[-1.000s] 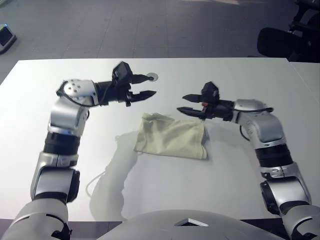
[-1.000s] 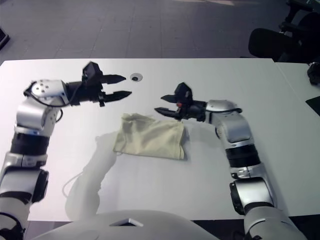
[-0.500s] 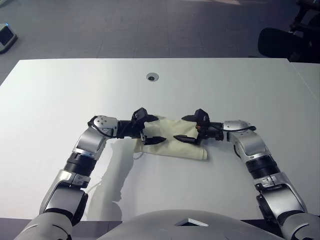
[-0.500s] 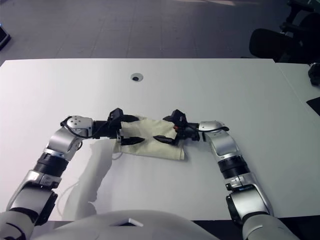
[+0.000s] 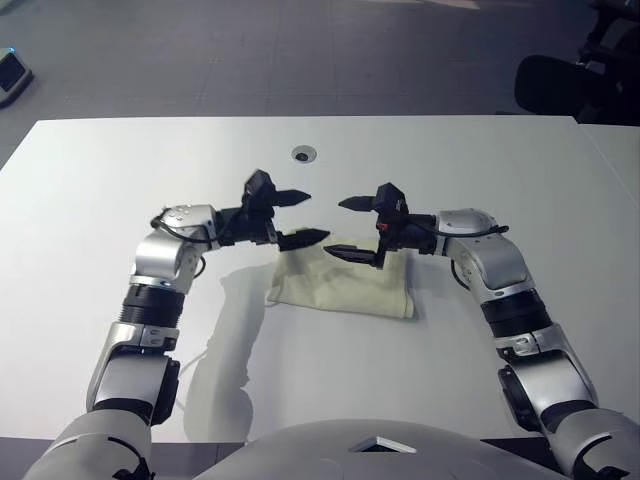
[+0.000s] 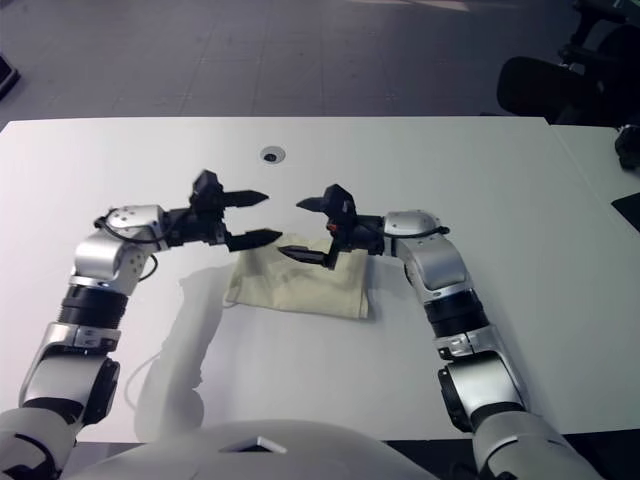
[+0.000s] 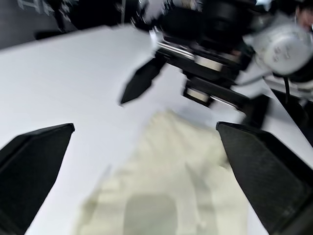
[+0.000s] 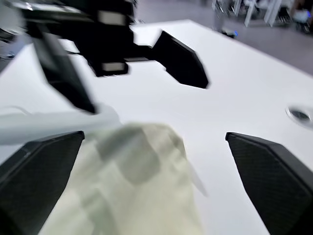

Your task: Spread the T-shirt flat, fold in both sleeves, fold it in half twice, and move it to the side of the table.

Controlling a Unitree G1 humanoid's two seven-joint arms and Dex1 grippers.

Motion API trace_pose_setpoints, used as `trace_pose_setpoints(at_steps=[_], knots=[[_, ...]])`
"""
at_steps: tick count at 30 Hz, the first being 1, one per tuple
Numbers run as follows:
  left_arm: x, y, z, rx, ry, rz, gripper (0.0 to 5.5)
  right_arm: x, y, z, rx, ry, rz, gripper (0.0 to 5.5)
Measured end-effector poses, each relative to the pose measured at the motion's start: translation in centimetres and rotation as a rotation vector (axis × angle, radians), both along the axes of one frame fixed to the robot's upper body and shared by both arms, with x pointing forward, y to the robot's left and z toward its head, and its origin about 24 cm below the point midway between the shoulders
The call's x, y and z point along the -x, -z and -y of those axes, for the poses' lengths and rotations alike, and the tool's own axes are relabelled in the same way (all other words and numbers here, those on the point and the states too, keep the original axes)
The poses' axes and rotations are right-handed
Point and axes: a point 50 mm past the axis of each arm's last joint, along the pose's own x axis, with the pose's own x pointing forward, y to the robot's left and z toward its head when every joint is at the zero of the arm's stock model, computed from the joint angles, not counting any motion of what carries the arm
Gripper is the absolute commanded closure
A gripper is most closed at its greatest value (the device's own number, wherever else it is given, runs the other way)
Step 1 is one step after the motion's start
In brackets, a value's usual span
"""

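A white table spans the scene from left to right, its matt top evenly lit. A round cable grommet is set into it near the far edge, about the middle. Just beside its right edge, across a narrow seam, lies a second white surface. Beyond the far edge stretches a grey tiled floor. A dark office chair stands at the far right, and a small pale device sits on the floor at the far left.
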Motion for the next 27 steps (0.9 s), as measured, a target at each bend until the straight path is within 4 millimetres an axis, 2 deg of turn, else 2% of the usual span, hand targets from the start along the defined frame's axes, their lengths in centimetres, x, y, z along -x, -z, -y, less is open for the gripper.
trace_pose_setpoints(at_steps=[3, 6, 10, 15, 19, 23, 27], knots=[[-1.5, -3.0, -1.5, 0.081, -0.130, 0.068, 0.10, 0.8, 1.1, -1.0, 0.016, -0.069, -0.037, 0.12], [-2.7, -5.4, -2.4, 0.158, -0.238, 0.131, 0.10, 1.8, 3.6, -0.9, 0.062, -0.072, -0.101, 0.12], [-3.2, -6.5, -2.6, 0.183, -0.310, 0.158, 0.10, 2.7, 6.2, 0.3, 0.119, -0.051, -0.160, 0.12], [-3.4, -7.7, -2.6, 0.208, -0.359, 0.188, 0.10, 3.5, 7.2, 2.1, 0.108, -0.016, -0.162, 0.12], [-3.3, -8.7, -2.5, 0.218, -0.381, 0.222, 0.10, 3.2, 7.8, 4.9, 0.132, 0.109, -0.121, 0.12], [-2.9, -9.8, -2.3, 0.211, -0.420, 0.280, 0.10, 1.9, 8.1, 9.4, 0.161, 0.435, -0.058, 0.12], [-2.3, -9.9, -2.5, 0.164, -0.533, 0.322, 0.10, 1.3, 8.4, 13.1, 0.136, 0.747, -0.057, 0.12]])
